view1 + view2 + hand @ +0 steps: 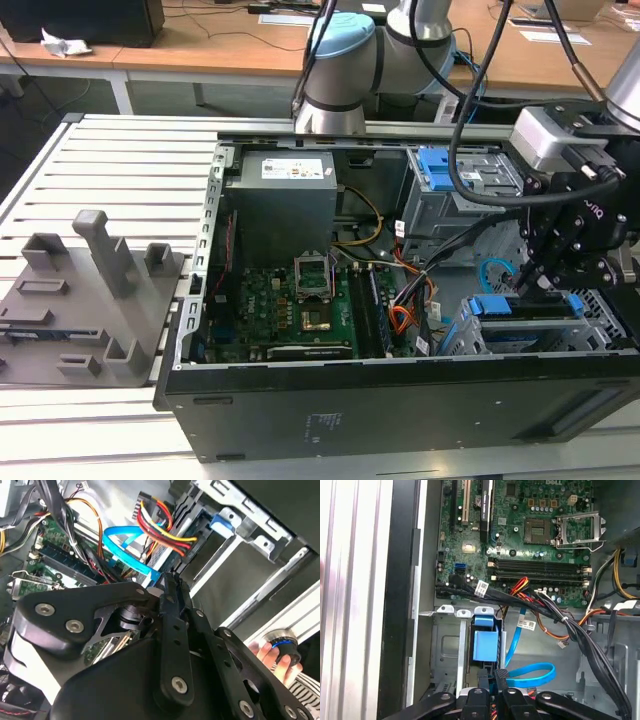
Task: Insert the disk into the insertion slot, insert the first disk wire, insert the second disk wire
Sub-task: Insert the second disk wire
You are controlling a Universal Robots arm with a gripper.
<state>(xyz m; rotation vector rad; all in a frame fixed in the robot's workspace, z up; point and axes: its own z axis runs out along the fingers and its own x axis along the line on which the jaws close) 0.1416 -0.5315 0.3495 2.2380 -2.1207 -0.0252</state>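
Black two-finger gripper (528,280) is inside the open black computer case (400,405), at about 3 o'clock in the exterior view. Jaws are nearly closed, with only a sliver between the fingers. The second disk wire (551,671), a thin glossy light-blue looped cable, runs straight into the fingertips in both wrist views. It looks pinched at its plug end, but the plug itself is hidden.

The disk (520,306), a flat silver-black drive in a bright blue plastic caddy, sits in the insertion slot (605,312). That's the low grey perforated sheet-metal cage at 4 o'clock, just beneath the gripper.

The taller grey cage with blue latch (440,170) is at 1 o'clock. An orange-red-yellow-black wire bundle (162,527) passes just beside the blue loop. The green motherboard (285,315) is at 7 o'clock in the case. A grey plastic fixture (90,290) stands on the slotted aluminium table (120,170) at 9 o'clock, well apart.

In the second wrist view, a person's hand (272,657) is on a round black knob with a blue ring (284,647).
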